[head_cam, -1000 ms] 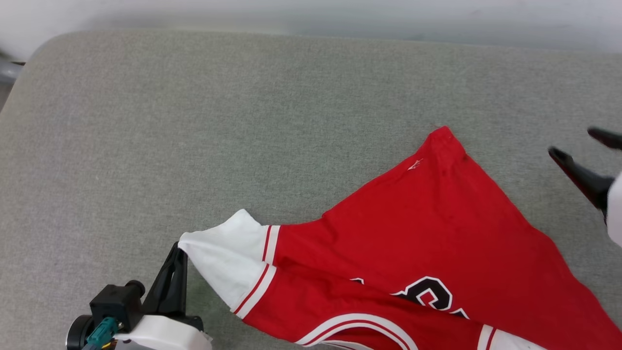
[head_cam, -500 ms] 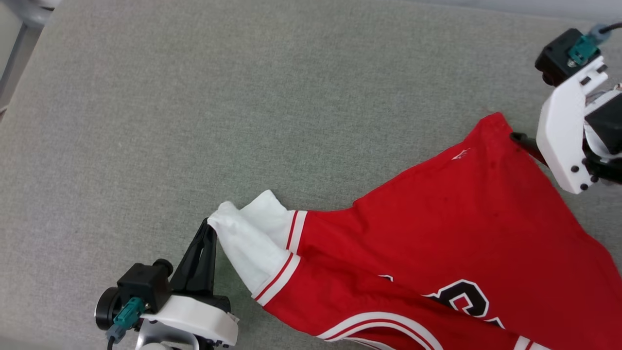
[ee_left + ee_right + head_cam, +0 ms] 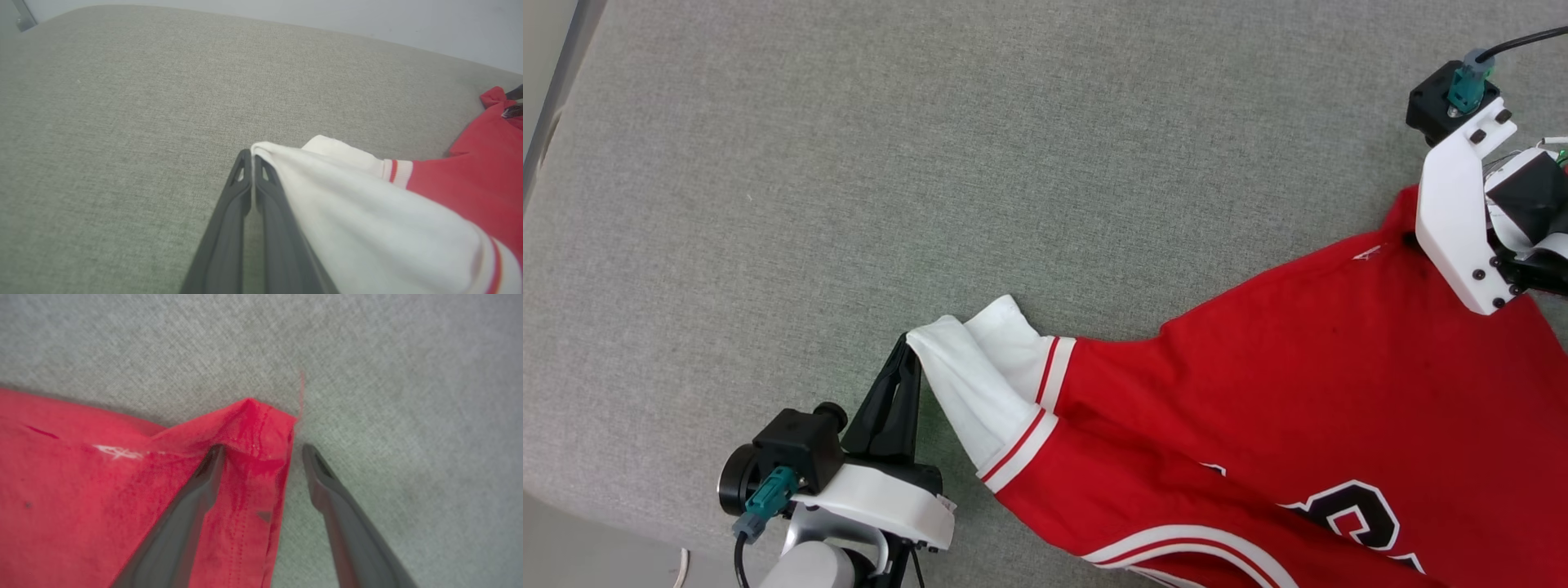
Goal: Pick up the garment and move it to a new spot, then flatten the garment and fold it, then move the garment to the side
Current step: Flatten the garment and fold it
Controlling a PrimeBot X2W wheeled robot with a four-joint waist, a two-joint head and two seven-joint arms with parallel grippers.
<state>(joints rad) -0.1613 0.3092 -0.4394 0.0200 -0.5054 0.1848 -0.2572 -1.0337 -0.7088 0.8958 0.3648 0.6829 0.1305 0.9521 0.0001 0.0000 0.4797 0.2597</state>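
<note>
On the grey-green woven padded surface (image 3: 849, 163): one red short-sleeved jersey garment (image 3: 1298, 384) lies spread towards the robot's right and runs off the head view's lower right corner.
Garment's lie: rumpled, with diagonal creases across the chest. It is neither flat nor neatly folded.
Left gripper (image 3: 251, 157): the two dark fingers are pressed together on the edge of the white sleeve (image 3: 980, 367), which is lifted and drawn taut from that pinch.
Right gripper (image 3: 263, 448): the fingers are spread wide and astride the red hem corner (image 3: 253, 416), one over the cloth and one over bare surface just beside it. Nothing is clamped between them.
Done so far: one end is secured. As I judge it, the shirt is being taken by two points for carrying or stretching out.
Left to do: closing on the hem corner, any shift to a new spot, flattening, folding, and setting it to the side. A diagonal fold shows across the chest.
Count, garments: one.
Count, white sleeves in view: one, edged with red-and-white striped trim.
Count, chest logo (image 3: 1347, 506): one, in black-and-white letters, partly hidden under the fold of the cloth.
Count, grippers: two, each with two long dark fingers.
Count, loose thread (image 3: 301, 392): one, red, standing off the hem corner.
</note>
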